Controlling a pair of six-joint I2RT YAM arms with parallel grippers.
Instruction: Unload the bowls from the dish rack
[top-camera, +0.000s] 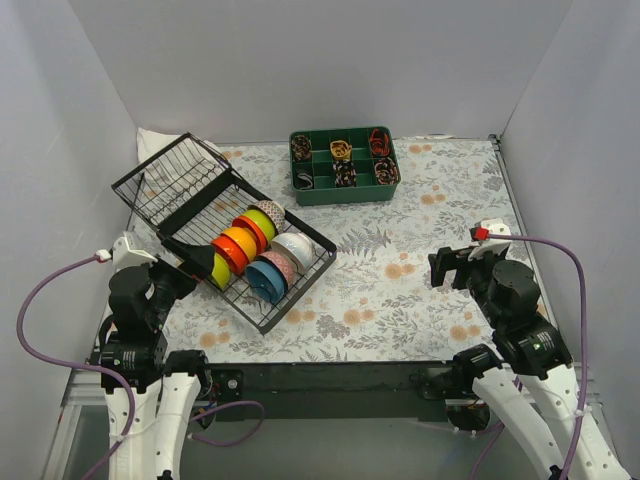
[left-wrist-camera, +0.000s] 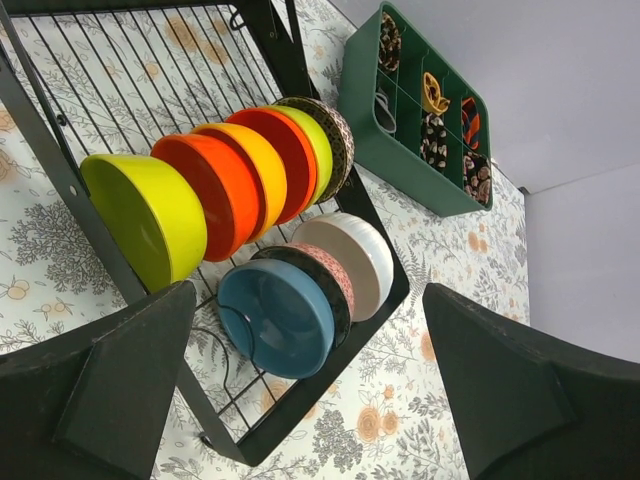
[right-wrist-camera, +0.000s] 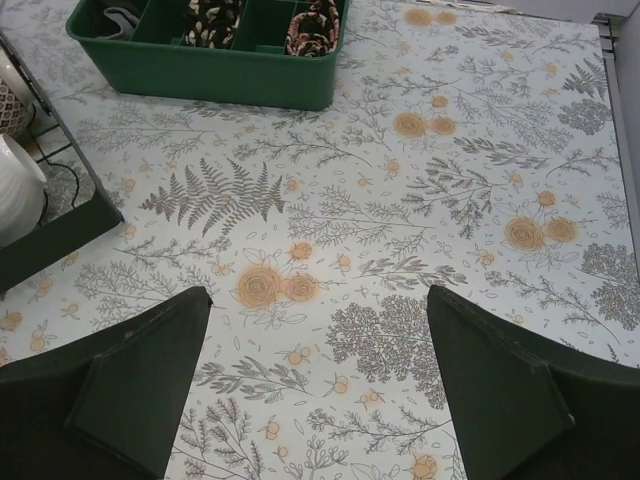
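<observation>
The black wire dish rack (top-camera: 190, 185) sits at the table's left and also shows in the left wrist view (left-wrist-camera: 290, 395). Several bowls stand on edge in it: a row with a lime-yellow bowl (left-wrist-camera: 140, 215), orange bowls (left-wrist-camera: 215, 190), a red bowl (left-wrist-camera: 280, 150) and a patterned bowl (left-wrist-camera: 335, 135), and a second row with a blue bowl (left-wrist-camera: 275, 315), a pink mosaic bowl (left-wrist-camera: 335, 280) and a white bowl (left-wrist-camera: 355, 255). My left gripper (top-camera: 185, 270) is open and empty, just left of the rack. My right gripper (top-camera: 452, 265) is open and empty over bare cloth at the right.
A green divided tray (top-camera: 343, 165) of small items stands at the back centre, also in the left wrist view (left-wrist-camera: 400, 150) and the right wrist view (right-wrist-camera: 210, 70). A floral cloth (top-camera: 400, 270) covers the table. White walls close in on three sides.
</observation>
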